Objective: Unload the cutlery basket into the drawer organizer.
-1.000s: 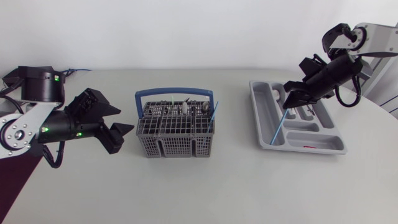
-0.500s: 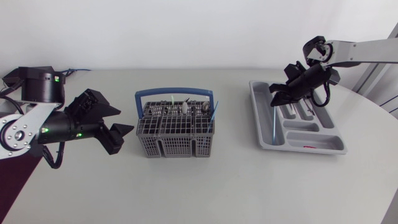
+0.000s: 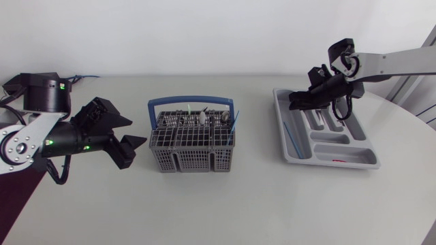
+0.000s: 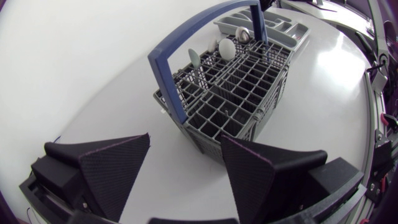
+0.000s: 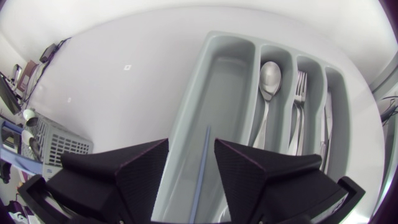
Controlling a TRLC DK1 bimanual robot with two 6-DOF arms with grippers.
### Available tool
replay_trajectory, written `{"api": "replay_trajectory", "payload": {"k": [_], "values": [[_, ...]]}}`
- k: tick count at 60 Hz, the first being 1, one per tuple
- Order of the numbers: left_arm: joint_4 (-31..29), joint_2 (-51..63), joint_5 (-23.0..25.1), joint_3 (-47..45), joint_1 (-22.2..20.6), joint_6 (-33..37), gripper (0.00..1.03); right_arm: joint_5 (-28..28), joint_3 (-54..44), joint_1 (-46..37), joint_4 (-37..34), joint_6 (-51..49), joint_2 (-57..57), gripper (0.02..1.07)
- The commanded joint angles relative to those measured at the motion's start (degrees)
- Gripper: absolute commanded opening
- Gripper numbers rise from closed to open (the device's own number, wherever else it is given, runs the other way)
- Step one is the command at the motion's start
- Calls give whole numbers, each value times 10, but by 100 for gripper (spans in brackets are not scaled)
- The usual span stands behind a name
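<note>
Hovering over the grey plastic drawer organizer point(image 3: 354, 151) at right, the spread right gripper point(image 5: 191, 144) straddles a thin blue stick point(image 3: 293, 136) lying lengthwise in its long left compartment, while the spread left gripper point(image 4: 185, 138) is nearer the grey mesh cutlery basket point(image 3: 192, 139).

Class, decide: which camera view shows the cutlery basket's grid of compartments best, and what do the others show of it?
The left wrist view: the cutlery basket sits ahead of the left gripper, its grid cells distinct. The head view shows it whole but small. The right wrist view catches only one corner.
</note>
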Motion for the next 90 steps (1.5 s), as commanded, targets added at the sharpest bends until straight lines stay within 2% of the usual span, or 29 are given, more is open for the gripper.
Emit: {"api": "replay_trajectory", "payload": {"k": [1, 14, 17, 22, 43, 56, 60, 65, 74, 80, 90], "values": [[2, -7, 5, -15, -5, -5, 98, -3, -51, 13, 16, 13, -69, 70], [7, -7, 5, -21, -5, -6, 98, -4, -159, 60, 35, 22, -182, 75], [11, -7, 5, -25, -7, -8, 98, -23, -181, 81, 36, 26, -204, 75], [13, -7, 5, -26, -10, -12, 98, -47, -201, 104, 42, 32, -223, 75], [12, -34, 7, -27, -39, -27, 98, -55, -263, 187, 129, 42, -259, 75], [0, -36, 49, -28, -77, -34, 98, -74, -278, 213, 157, 42, -262, 74], [-11, -31, 79, -25, -89, -33, 98, -77, -280, 219, 162, 41, -261, 74], [-10, -20, 84, -20, -107, -33, 98, -77, -279, 227, 170, 41, -257, 74], [3, 18, 84, -6, -127, -39, 98, -80, -267, 234, 175, 42, -242, 64], [13, 42, 84, 7, -132, -43, 98, -80, -258, 238, 175, 42, -228, 63], [31, 66, 84, 22, -151, -53, 98, -80, -245, 238, 176, 42, -212, 50]]}}
